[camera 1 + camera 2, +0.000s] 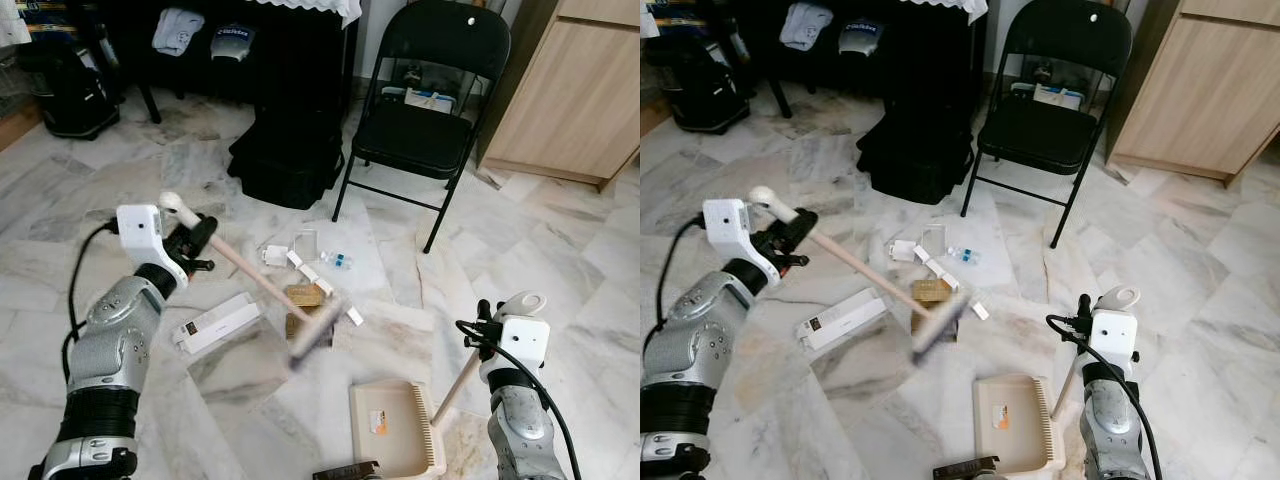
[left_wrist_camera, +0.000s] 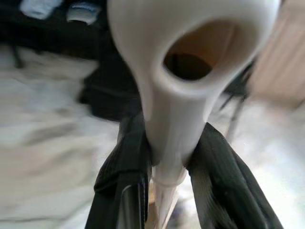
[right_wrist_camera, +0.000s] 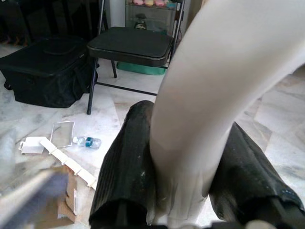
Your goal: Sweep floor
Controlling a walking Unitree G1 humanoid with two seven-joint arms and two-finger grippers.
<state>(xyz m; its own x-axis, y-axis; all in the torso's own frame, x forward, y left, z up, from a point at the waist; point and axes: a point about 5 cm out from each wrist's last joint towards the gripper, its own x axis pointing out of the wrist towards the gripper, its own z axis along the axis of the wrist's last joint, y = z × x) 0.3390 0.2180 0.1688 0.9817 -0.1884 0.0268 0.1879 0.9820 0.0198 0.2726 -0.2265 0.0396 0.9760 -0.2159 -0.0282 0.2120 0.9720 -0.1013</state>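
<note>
White marble floor (image 1: 560, 270): left gripper (image 1: 196, 243) clamps a wooden-handled brush (image 1: 270, 290) over scattered brown and white cartons (image 1: 305, 297); right gripper (image 3: 190, 191) clasps the beige dustpan (image 1: 395, 425).

a black folding chair (image 1: 425, 110) stands on grey-veined marble floor (image 1: 560, 250) beside a light wooden cabinet (image 1: 585, 90).

The left gripper (image 1: 198, 243), arm bent and raised, clamps a handle (fingers on either side); the right gripper (image 3: 186, 191), held low, grips likewise.
</note>
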